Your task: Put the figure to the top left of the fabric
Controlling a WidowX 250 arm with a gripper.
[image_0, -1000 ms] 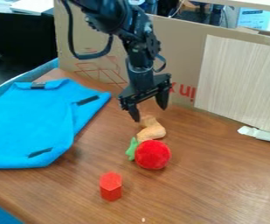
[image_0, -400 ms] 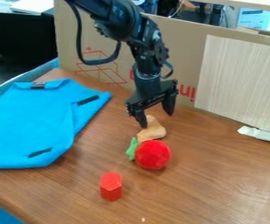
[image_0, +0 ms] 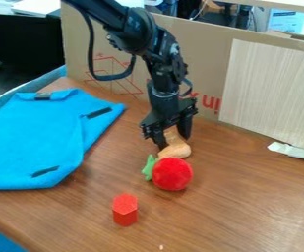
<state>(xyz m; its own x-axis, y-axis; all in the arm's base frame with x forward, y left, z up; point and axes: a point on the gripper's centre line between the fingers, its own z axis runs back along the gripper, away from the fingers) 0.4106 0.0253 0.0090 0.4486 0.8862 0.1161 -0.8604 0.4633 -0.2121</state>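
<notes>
Open around the upper part of the tan figure (image_0: 176, 150), the robot's hand (image_0: 173, 140) points down over the middle of the worktop (image_0: 226, 216), with one finger on each side of it. The figure is to the right of the blue fabric (image_0: 36, 140), apart from it. Right in front of it sits a round red toy (image_0: 172, 173) with a green piece (image_0: 149, 168) at its left — I can't tell from here whether figure and toy touch. Nearer me, a red six-sided block (image_0: 124, 210) stands upright. A cardboard wall (image_0: 131, 54) runs behind the hand, bounding the back, with a pale wood-grained panel (image_0: 272, 88) against it; a crumpled white scrap (image_0: 293, 150) lies by the panel's foot.

Counting up: one figure, one round toy, one green piece, one block, one scrap, one panel and one fabric — that last showing three dark strips (image_0: 99, 113).
</notes>
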